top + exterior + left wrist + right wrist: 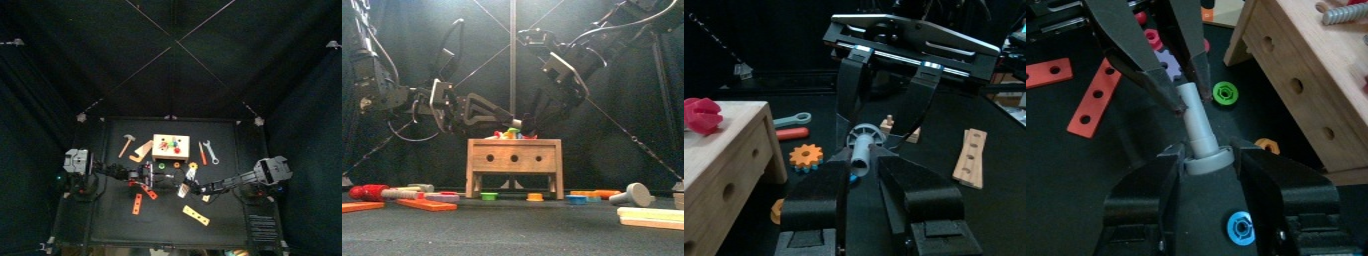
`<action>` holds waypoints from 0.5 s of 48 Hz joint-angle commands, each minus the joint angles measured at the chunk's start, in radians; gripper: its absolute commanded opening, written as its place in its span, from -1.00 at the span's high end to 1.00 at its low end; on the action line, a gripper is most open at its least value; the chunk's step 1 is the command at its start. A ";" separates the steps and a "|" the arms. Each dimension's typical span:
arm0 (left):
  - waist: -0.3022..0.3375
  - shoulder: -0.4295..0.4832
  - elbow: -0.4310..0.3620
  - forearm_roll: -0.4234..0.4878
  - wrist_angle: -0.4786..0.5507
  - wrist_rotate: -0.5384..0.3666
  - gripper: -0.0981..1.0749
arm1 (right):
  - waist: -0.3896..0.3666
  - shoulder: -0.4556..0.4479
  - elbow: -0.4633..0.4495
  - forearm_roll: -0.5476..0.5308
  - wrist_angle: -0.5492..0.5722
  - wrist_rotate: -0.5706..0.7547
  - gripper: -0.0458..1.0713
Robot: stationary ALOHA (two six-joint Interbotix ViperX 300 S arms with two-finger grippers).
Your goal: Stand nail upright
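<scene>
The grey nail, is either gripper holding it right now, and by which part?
Both seem to. The right gripper grips the grey nail at its wide head end; the left gripper closes on its shank.

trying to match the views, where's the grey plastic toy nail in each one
top view: too small to tell.
front view: centre, between both grippers.
left wrist view: grey plastic toy nail, centre, between both grippers.
right wrist view: centre, rising from the right gripper.
Shared landmark: wooden workbench.
</scene>
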 commanded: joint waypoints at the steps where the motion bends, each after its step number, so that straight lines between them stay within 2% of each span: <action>1: 0.000 -0.008 -0.014 -0.002 0.012 0.000 -0.15 | -0.002 -0.031 -0.011 -0.003 0.003 0.002 -0.28; 17: 0.003 -0.029 -0.011 -0.005 0.026 0.003 -0.15 | -0.002 -0.028 -0.009 0.048 0.000 0.000 -0.33; 24: 0.005 -0.029 -0.011 -0.005 0.041 0.003 -0.15 | -0.002 -0.026 0.000 0.063 0.000 0.000 -0.45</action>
